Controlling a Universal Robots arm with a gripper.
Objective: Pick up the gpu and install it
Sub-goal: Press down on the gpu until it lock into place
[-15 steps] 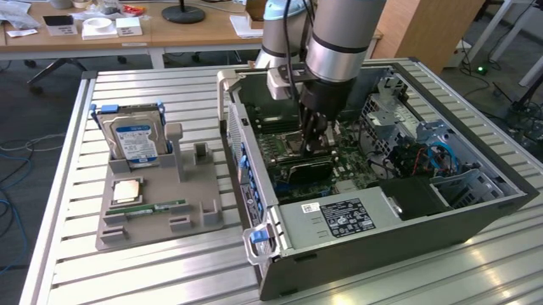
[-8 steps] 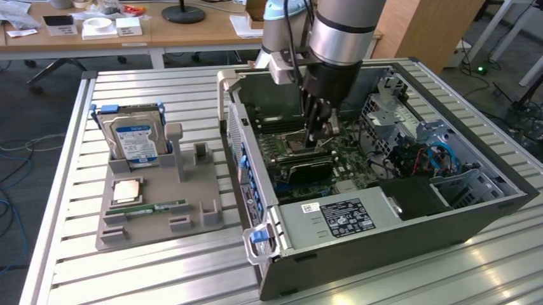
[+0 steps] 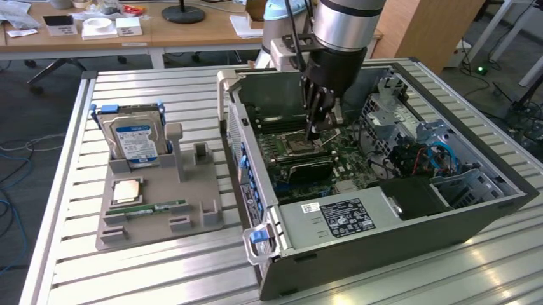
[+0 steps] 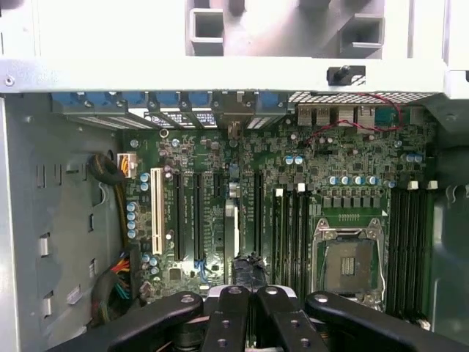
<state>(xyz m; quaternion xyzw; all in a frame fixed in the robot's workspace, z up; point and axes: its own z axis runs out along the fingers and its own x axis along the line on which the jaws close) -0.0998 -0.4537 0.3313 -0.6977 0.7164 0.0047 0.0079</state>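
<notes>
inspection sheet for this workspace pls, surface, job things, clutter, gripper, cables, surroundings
surface: slatted metal table carrying an open pc case and a grey parts tray.
job's things: gpu seated on edge on the motherboard, below the gripper.
clutter: hard drive upright in the tray; cpu and memory stick lying flat there.
grippers: gripper shut, inside the case above the gpu.
cables: red wires and a bundle inside the case.
surroundings: wooden desk behind the table.
</notes>
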